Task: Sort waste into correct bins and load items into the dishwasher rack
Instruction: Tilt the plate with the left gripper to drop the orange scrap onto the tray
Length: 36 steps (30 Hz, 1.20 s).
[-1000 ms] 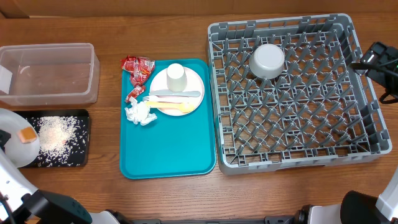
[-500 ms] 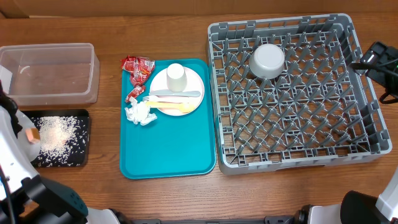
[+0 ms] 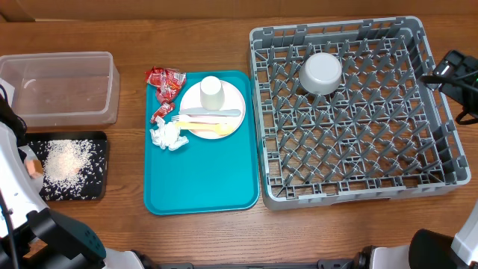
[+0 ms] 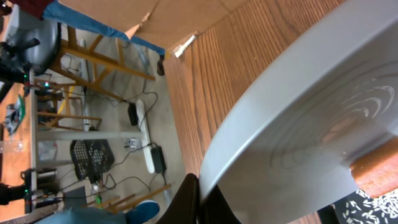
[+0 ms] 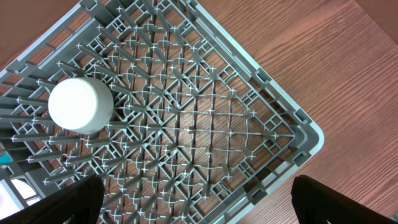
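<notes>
My left gripper [image 4: 200, 200] is shut on the rim of the round grey plate [image 4: 298, 124], which is tilted steeply over the left end of the black tray [image 3: 82, 187]. An orange food cube [image 3: 31, 166] lies low on the plate. Rice grains [image 3: 67, 158] are spread in the black tray. My right gripper [image 5: 199, 205] hangs open with nothing in it above the right side of the dishwasher rack [image 3: 441, 161]. A grey bowl [image 3: 321, 72] sits upside down in the rack.
A teal tray [image 3: 202, 175] holds a pale plate [image 3: 233, 101] with a white cup [image 3: 211, 90] and cutlery [image 3: 209, 119], red wrappers [image 3: 166, 78] and a napkin [image 3: 168, 136]. The clear tub [image 3: 60, 88] stands behind the black tray.
The left gripper has tipped the grey plate more steeply. The orange cube has slid down toward the black tray. The right arm has not moved.
</notes>
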Tool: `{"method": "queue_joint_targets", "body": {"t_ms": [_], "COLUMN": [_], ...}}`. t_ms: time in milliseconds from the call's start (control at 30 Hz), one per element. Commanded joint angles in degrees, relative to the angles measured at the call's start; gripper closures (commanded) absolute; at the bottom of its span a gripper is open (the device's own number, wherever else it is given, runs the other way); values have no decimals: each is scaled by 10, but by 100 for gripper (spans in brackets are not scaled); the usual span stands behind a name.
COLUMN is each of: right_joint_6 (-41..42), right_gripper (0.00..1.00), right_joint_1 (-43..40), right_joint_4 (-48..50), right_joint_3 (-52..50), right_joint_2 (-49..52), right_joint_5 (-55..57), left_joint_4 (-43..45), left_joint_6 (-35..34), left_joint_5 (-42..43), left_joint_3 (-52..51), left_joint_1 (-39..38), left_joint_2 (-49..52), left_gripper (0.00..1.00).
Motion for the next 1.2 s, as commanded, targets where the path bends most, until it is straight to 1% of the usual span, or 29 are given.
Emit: {"method": "queue_joint_targets", "body": {"t_ms": [0,133,200,267,467,600,700,733,833,867,1000,1033,1100,1167], "right_joint_6": [-2,-2,-2,-2,-2,-2,-2,-2,-2,-2,-2,-2,-2,-2], "right_gripper": [0,0,0,0,0,0,0,0,0,0,0,0,0,0], "right_joint_1": [1,1,1,1,1,1,1,1,1,1,1,1,1,1], "right_joint_4": [1,1,1,1,1,1,1,1,1,1,1,1,1,1], "right_joint_3": [-2,-2,-2,-2,-2,-2,-2,-2,-2,-2,-2,-2,-2,-2], "right_joint_2": [-1,-1,-1,-1,-1,-1,-1,-1,-1,-1,-1,-1,-1,-1], "right_joint_5": [8,8,8,8,8,8,8,8,8,8,8,8,8,8], "left_joint_4": [-3,-3,2,10,7,2,16,16,5,4,11,11,7,0], "left_joint_6": [-12,-11,0,12,14,3,27,26,27,27,26,26,26,26], "left_joint_5": [-31,-12,-1,-11,-15,-12,-14,-11,35,33,-42,-40,-9,9], "left_joint_3": [12,12,12,12,12,12,12,12,12,12,10,10,10,10], "left_joint_1": [-17,-18,-21,-25,-25,-38,-38,-35,-38,-42,-41,-35,-28,-34], "left_joint_2": [-1,-1,-1,0,0,0,0,0,0,0,1,1,0,0], "left_gripper": [96,96,96,96,96,96,96,96,96,96,96,96,96,96]}}
